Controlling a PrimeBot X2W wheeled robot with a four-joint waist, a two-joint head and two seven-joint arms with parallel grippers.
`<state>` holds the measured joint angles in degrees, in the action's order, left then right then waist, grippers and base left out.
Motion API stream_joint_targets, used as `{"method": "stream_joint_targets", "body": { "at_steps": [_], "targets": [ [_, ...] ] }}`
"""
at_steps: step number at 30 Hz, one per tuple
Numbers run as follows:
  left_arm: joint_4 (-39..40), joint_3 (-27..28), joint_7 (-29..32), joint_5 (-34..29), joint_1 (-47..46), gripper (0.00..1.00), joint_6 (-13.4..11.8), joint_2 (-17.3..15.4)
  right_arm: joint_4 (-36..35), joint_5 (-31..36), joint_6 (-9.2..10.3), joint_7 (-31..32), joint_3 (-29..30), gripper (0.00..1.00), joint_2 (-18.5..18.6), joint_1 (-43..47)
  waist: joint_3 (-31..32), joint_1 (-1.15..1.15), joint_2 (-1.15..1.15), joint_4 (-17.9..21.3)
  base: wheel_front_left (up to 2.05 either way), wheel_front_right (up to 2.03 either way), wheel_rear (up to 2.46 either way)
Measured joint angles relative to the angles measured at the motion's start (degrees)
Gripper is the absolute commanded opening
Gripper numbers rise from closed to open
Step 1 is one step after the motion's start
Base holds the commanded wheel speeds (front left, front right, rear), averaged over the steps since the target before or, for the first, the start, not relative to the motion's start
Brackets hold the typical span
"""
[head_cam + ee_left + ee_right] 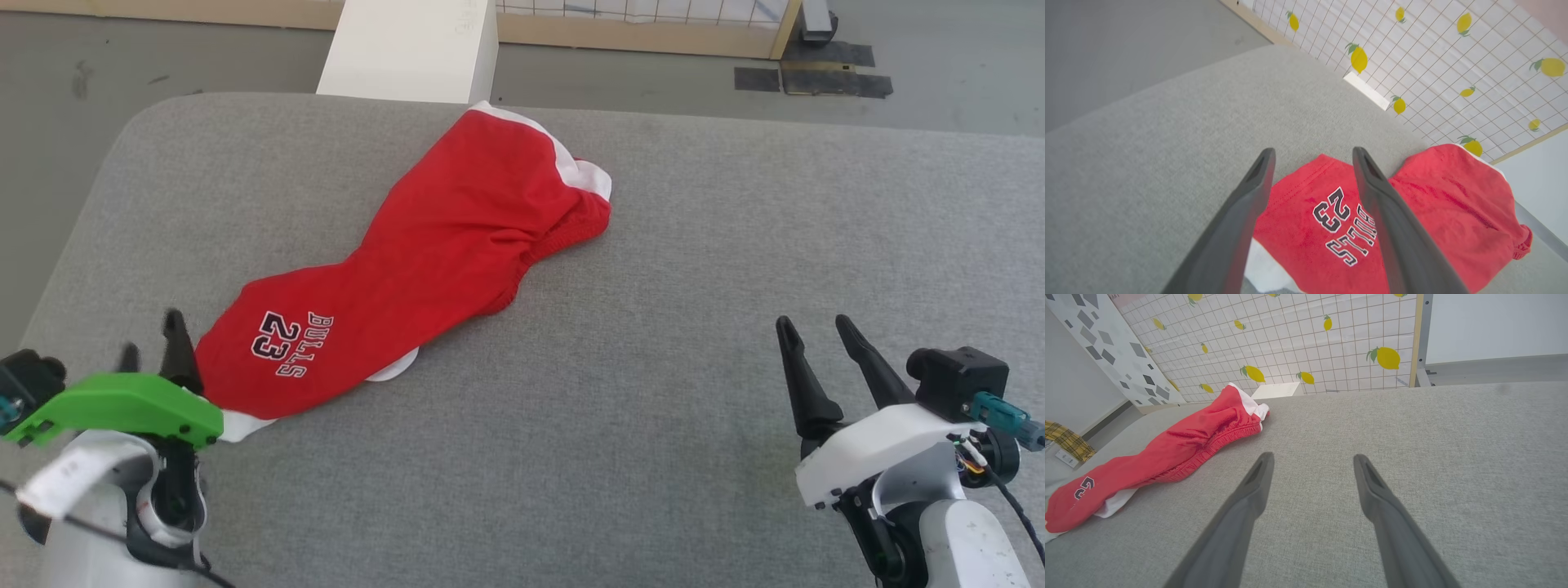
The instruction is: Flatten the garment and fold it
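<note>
Left gripper (1313, 151) spread wide, nothing held, at printed leg of crumpled bright red thin-fabric shorts (441, 237). I see right gripper (812, 320) likewise parted and empty, well apart.

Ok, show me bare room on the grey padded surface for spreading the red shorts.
Widest bare stretch: grey fabric surface between the crumpled red basketball shorts and the open right gripper, up to the far edge. Crowded near left: open left gripper beside the printed leg.

Thin, matt red cloth shorts (441, 245) lie creased on a coarse grey woven-fabric cushion (653, 425); the right gripper (812, 322) shows matt dark fingers and a smooth white plastic shell.
</note>
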<state>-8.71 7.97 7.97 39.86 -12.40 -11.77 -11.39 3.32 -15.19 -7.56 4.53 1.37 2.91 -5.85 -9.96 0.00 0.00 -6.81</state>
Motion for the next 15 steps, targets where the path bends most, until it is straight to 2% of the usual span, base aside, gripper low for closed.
{"method": "stream_joint_targets", "body": {
  "at_steps": [2, 6, 10, 15],
  "targets": [
    [2.59, -1.16, -7.30, -3.81, 1.71, 1.00, 2.58, -0.68, 0.02, -0.01, 0.00, 0.00, -0.23, 1.00, 0.00, -0.01, 0.32, 0.00, 0.00, 0.19, 0.00, 0.00, 0.00],
    [3.79, -4.94, -18.37, -10.36, 6.75, 1.00, 5.25, -0.12, 0.02, -0.01, 0.00, 0.63, -1.00, 1.00, 0.01, 0.00, 0.80, 0.00, 0.00, 0.12, 0.00, 0.00, 0.00],
    [3.50, -7.02, -21.80, -13.51, 9.32, 1.00, 5.76, 2.18, 0.36, 0.29, 0.00, 2.48, -1.74, 1.00, -0.01, -0.02, 0.77, 0.00, 0.00, -0.44, 0.00, 0.00, 0.00],
    [2.87, -6.83, -22.46, -15.13, 9.30, 1.00, 6.78, 4.33, 2.31, 2.69, 0.00, 7.17, -4.32, 1.00, 0.01, -3.25, -0.24, 0.00, 0.00, -1.45, 0.00, 0.00, 0.00]
  ]
}}
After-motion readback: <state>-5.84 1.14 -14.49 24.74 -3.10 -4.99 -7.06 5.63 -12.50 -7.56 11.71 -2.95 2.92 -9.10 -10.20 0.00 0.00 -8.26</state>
